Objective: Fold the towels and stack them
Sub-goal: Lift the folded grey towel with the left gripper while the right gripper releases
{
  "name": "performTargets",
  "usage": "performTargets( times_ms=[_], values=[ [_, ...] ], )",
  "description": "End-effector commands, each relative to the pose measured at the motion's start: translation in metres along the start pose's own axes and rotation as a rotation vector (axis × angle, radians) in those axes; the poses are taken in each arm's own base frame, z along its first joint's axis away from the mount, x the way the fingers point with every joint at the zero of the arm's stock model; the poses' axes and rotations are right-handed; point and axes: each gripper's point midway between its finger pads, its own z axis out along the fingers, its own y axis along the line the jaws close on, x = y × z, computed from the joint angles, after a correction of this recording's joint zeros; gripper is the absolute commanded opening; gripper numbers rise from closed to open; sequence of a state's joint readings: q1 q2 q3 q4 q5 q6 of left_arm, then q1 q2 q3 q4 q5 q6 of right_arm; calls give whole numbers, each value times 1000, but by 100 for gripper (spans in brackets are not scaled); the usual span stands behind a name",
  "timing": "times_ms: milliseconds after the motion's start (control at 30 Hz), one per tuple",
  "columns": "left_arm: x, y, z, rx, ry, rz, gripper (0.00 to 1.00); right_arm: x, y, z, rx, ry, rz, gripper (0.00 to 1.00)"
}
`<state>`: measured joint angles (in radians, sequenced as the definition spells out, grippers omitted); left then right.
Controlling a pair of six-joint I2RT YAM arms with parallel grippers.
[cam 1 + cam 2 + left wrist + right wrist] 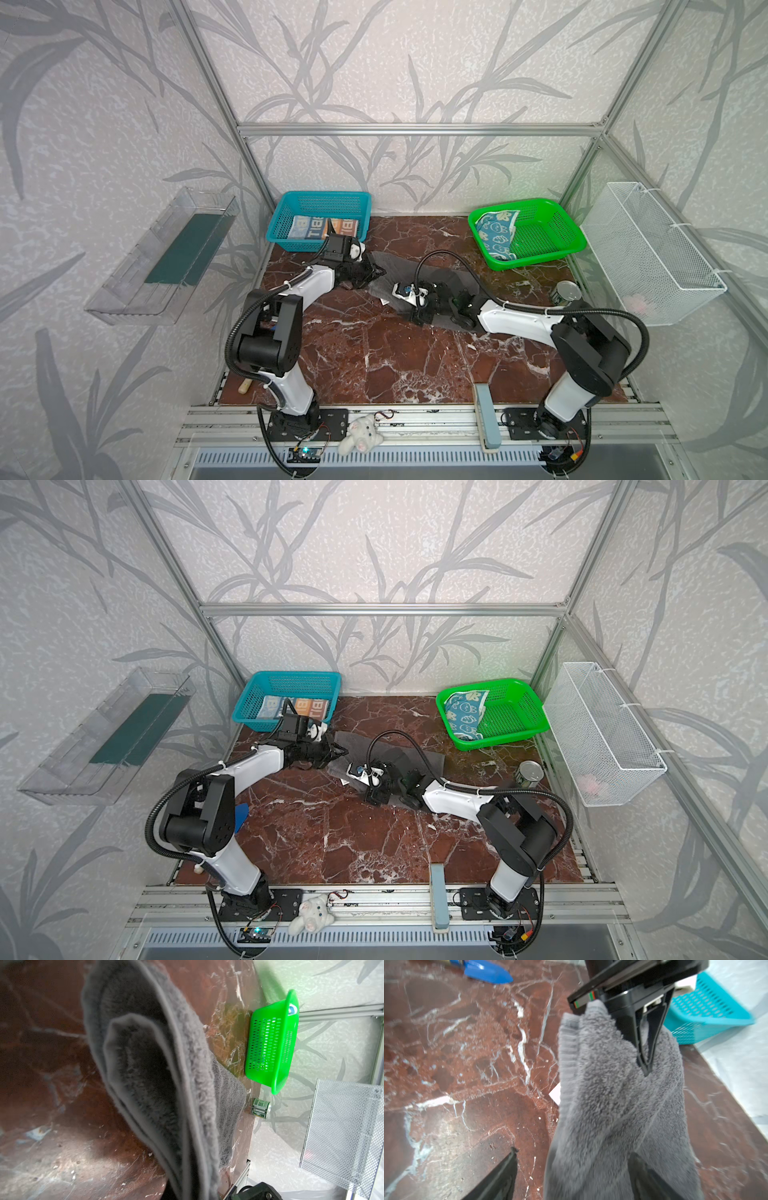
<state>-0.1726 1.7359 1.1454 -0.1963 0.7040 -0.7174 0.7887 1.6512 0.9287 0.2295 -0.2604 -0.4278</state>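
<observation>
Towels, 3: grey towel squeezed in left pincer, right pincer open; lettered towel in blue basket, bunny towel in green basket.

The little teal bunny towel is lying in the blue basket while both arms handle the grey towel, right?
Not quite: the teal bunny towel lies in the green basket, as both top views show. The blue basket holds the lettered towel instead. The rest, about the grey towel, stands.
</observation>
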Motion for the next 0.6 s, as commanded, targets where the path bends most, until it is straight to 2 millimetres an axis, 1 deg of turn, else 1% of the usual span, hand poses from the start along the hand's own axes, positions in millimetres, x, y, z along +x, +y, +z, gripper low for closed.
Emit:
performTargets(
  times_ms=[0,33,100,133,233,267,333,433,567],
  values=[
    [-9,-4,-2,-67,37,162,0,7,-3,-19,38,60,140,85],
    [-16,-11,-3,-72,37,204,0,9,-4,-23,54,77,173,88],
    [-29,-16,-2,-103,37,269,0,13,-7,-33,90,85,225,92],
    [-37,-20,-2,-116,31,305,0,13,-7,-38,102,73,251,100],
    [-55,-30,0,-144,33,379,0,10,-11,-52,145,14,348,99],
    [-62,-41,-2,-135,27,411,0,7,-11,-56,147,-5,379,99],
    [-71,-50,1,-143,43,459,0,4,-10,-64,141,-38,445,99],
    [-87,-62,1,-185,40,542,0,4,-5,-67,119,-47,490,99],
    [-111,-64,2,-267,10,601,0,7,0,-67,94,-31,508,99]
  ],
)
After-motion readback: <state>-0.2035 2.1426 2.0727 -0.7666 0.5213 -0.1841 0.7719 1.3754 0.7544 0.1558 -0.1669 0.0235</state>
